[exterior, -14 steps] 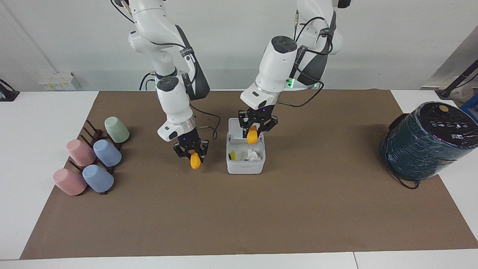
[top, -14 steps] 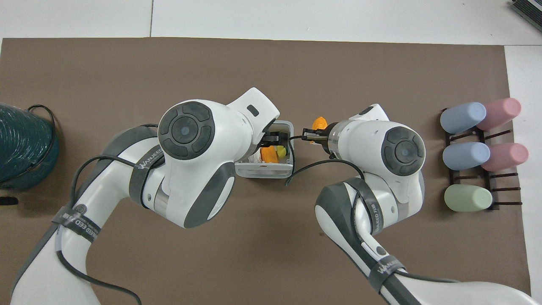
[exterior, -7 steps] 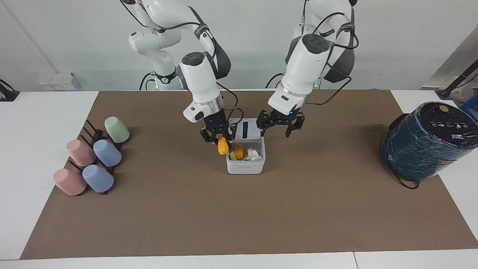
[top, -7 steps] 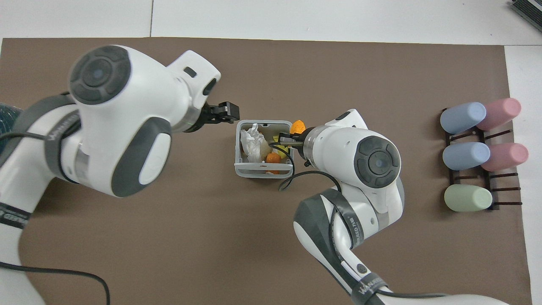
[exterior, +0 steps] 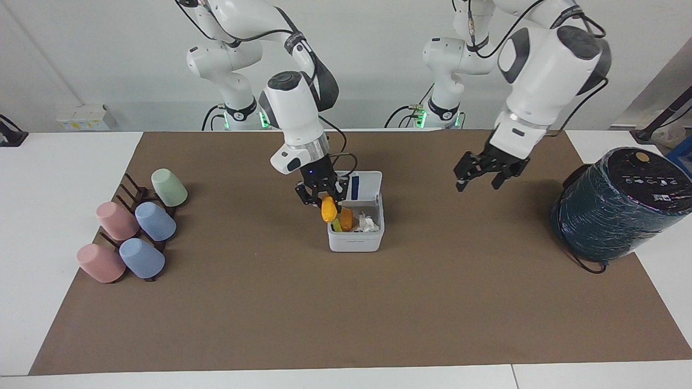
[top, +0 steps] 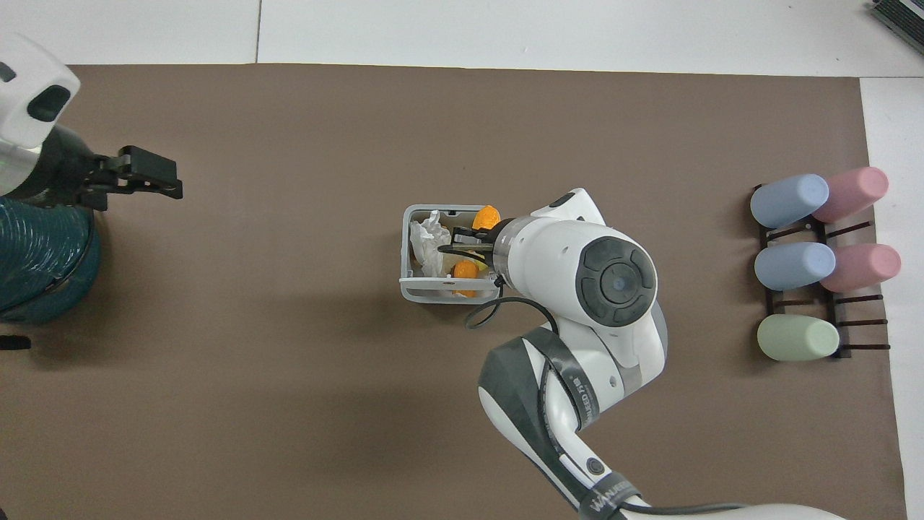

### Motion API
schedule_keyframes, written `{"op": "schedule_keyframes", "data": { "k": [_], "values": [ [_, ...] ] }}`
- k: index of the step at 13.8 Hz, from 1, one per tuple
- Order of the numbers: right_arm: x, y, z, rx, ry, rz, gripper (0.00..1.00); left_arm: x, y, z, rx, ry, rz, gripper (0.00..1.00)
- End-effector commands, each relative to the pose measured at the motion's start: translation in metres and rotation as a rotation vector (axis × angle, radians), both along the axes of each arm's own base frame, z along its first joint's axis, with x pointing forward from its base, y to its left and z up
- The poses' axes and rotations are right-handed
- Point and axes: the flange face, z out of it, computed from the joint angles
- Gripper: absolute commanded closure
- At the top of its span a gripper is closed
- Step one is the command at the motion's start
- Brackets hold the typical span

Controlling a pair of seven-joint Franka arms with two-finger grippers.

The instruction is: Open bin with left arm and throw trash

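Note:
The white bin (exterior: 355, 241) stands mid-mat with its lid (exterior: 363, 186) open and upright, blue strip showing; it also shows in the overhead view (top: 406, 253). Inside lie an orange piece (exterior: 346, 218), a yellow piece (exterior: 336, 225) and a crumpled white tissue (exterior: 368, 223). My right gripper (exterior: 326, 203) is shut on the second orange piece (exterior: 327, 210) and holds it over the bin's rim on the right arm's side; that piece also shows from above (top: 486, 217). My left gripper (exterior: 480, 175) is open and empty, raised over the mat next to the teal cylinder.
The big teal film-wrapped cylinder (exterior: 616, 208) stands at the left arm's end of the table. A dark rack with several pastel cups (exterior: 135, 232) lies at the right arm's end. A black cable loops beside the bin, nearer to the robots (top: 498, 314).
My left gripper let its orange piece go into the bin, then rose and swung away toward the teal cylinder. My right gripper carried its orange piece from beside the bin to over its rim.

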Motion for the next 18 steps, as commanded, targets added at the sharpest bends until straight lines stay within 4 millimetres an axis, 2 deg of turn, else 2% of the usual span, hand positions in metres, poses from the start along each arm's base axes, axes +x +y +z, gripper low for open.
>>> {"op": "schedule_keyframes", "data": {
  "k": [1, 5, 7, 11, 15, 18],
  "values": [
    [-0.001, 0.008, -0.002, 0.007, 0.024, -0.016, 0.0, -0.017, 0.02, 0.02, 0.079, 0.009, -0.064, 0.0],
    [-0.001, -0.002, 0.005, -0.012, 0.045, -0.018, 0.0, -0.04, 0.079, 0.041, 0.081, 0.03, -0.088, 0.0],
    [-0.003, -0.031, 0.024, -0.033, 0.081, -0.044, 0.0, -0.049, 0.088, 0.047, 0.078, 0.046, -0.082, 0.0],
    [-0.017, -0.125, 0.057, -0.117, 0.121, 0.034, 0.0, -0.053, 0.071, 0.047, 0.084, 0.068, -0.09, 0.0],
    [-0.01, -0.205, 0.093, -0.143, 0.151, 0.02, 0.0, -0.057, 0.011, 0.037, 0.087, 0.043, -0.067, 0.0],
    [0.002, -0.265, 0.126, -0.15, 0.208, -0.063, 0.0, -0.058, 0.007, 0.017, 0.081, -0.039, -0.059, 0.0]
  ]
}}
